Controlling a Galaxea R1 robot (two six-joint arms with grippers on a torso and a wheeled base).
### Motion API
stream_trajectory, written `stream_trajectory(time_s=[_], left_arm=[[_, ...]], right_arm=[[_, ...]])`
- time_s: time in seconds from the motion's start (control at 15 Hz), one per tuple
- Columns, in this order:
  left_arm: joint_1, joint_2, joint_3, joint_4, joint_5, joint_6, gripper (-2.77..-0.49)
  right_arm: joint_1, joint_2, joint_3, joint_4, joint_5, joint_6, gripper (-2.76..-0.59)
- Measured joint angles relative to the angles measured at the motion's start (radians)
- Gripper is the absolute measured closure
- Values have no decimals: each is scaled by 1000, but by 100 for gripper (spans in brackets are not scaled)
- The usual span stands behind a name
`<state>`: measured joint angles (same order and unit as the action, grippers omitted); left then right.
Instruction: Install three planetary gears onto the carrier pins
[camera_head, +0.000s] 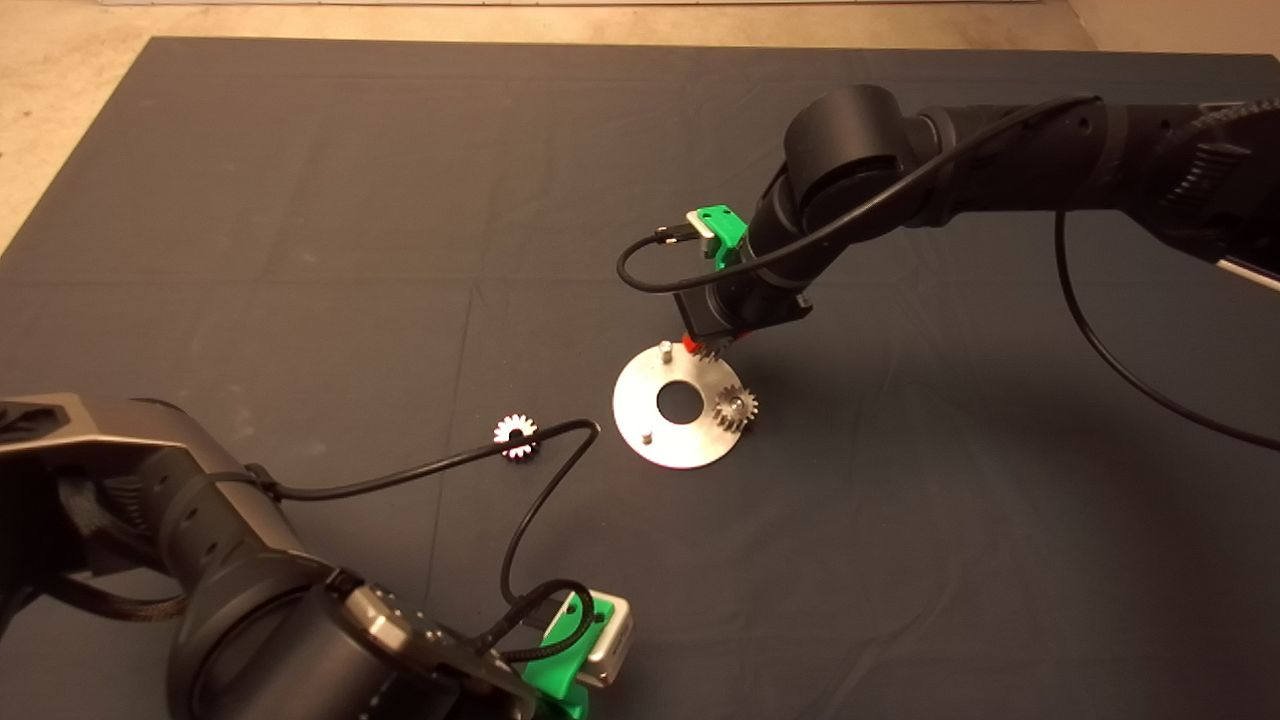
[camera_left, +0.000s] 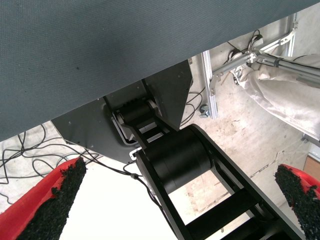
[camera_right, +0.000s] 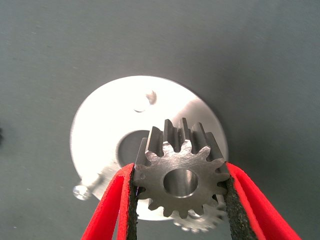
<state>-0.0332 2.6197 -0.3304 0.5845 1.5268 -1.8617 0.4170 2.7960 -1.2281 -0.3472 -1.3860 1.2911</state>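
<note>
Red fingers (camera_right: 119, 210) of right gripper (camera_right: 181, 207) clamped on gear (camera_right: 180, 172) above disc (camera_right: 102, 127); left gripper (camera_left: 170, 200) parked, spread wide

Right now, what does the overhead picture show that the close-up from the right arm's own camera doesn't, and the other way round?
Only the head view shows the loose gear lying on the mat left of the disc, the idle left gripper at the lower edge, and both arms.

Only the right wrist view shows the fingers clamping the held gear by its toothed rim, centre hole clear.

Both show the disc, its two bare pins, the mounted gear, and the right gripper above the disc.
</note>
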Motion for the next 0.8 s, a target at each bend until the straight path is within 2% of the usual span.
stream_trajectory(time_s=[0.27,0.6,0.8], left_arm=[[0,1,0,0,0,0,-276],[0,1,0,0,0,0,-276],[0,1,0,1,0,0,-276]], right_arm=[[2,25,-21,1,10,0,-96],[2,66,-70,1,11,0,-95],[2,86,-96,3,16,-2,-95]])
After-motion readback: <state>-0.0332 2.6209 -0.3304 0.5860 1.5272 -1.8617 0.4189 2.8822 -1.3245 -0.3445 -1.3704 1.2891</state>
